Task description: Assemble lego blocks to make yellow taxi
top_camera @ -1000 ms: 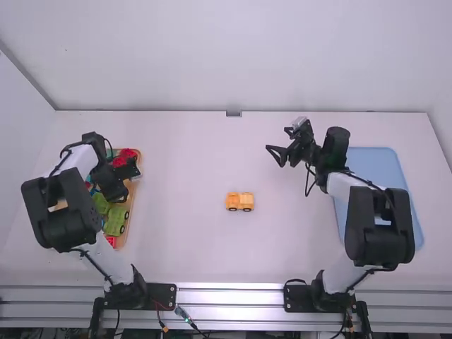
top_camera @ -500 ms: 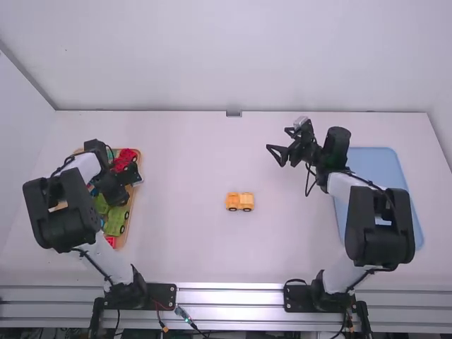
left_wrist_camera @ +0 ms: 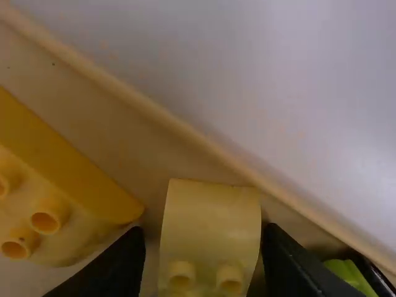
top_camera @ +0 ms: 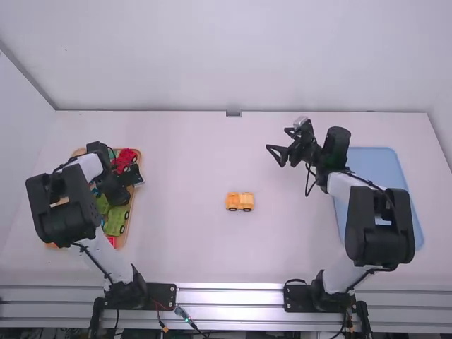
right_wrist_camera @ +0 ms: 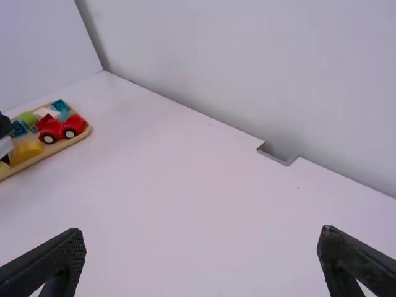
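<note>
"Yellow-orange and on wheels, the little block vehicle [top_camera: 239,202] sits near the middle of the tabletop [top_camera: 205,247], well apart from both grippers. And the left gripper [top_camera: 128,176]?"

"Over at the wooden tray [right_wrist_camera: 65,145]. From its wrist I see a pale yellow block [left_wrist_camera: 211,219] with two studs showing, right between the fingers. They're a bit apart, a thin dark gap along one side of the block, so I wouldn't call it held."

"Anything beside it?"

"Yes, a larger yellow piece [left_wrist_camera: 68,170] with round studs of its own. A bit of something green [left_wrist_camera: 349,275] lies near the other finger. From the high view, I also make out green wheeled blocks [top_camera: 116,220] in the tray."

"What of the right gripper [top_camera: 277,139]?"

"Fingers wide, with nothing between them, above the tabletop. The blue tray [top_camera: 381,159] is beyond its wrist, partly behind the arm. From that wrist, one red car shows in the wooden tray."
</note>
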You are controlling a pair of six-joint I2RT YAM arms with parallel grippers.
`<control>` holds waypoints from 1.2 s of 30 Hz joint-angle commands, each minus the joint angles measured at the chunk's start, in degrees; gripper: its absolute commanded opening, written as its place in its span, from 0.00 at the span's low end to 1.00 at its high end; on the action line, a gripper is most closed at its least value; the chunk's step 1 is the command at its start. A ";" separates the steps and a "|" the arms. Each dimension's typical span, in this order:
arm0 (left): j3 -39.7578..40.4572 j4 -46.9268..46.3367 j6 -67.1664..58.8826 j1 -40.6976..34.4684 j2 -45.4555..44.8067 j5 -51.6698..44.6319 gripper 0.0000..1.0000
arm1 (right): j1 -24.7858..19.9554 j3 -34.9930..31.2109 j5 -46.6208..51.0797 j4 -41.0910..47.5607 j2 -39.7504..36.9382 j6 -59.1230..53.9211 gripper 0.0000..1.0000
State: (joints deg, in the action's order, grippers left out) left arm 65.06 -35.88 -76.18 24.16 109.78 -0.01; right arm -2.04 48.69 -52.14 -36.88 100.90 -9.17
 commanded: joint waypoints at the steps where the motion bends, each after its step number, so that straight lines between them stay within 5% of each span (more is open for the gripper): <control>1: -0.72 -0.28 0.31 0.26 0.70 -0.66 0.40 | 0.15 1.27 -0.57 0.00 -1.38 0.37 0.99; 4: -0.68 -0.07 0.26 0.26 0.70 -0.63 0.20 | 0.15 1.27 -0.55 0.00 -1.38 0.37 0.99; 14: 2.25 -0.07 8.87 -0.09 0.50 -0.57 0.02 | 1.01 1.27 -0.55 -0.11 -1.38 -1.40 0.99; 27: 18.93 -14.99 52.94 -8.55 0.35 -1.97 0.02 | 3.82 1.29 4.20 -0.42 -3.15 -6.32 0.99; 36: 17.99 -13.77 84.59 -20.17 0.35 -3.67 0.02 | 4.02 1.27 4.17 -0.42 -3.52 -9.79 0.99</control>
State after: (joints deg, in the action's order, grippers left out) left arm 84.05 -50.33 -6.17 7.03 109.78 -1.80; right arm 2.02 48.69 -47.77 -37.26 98.80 -17.56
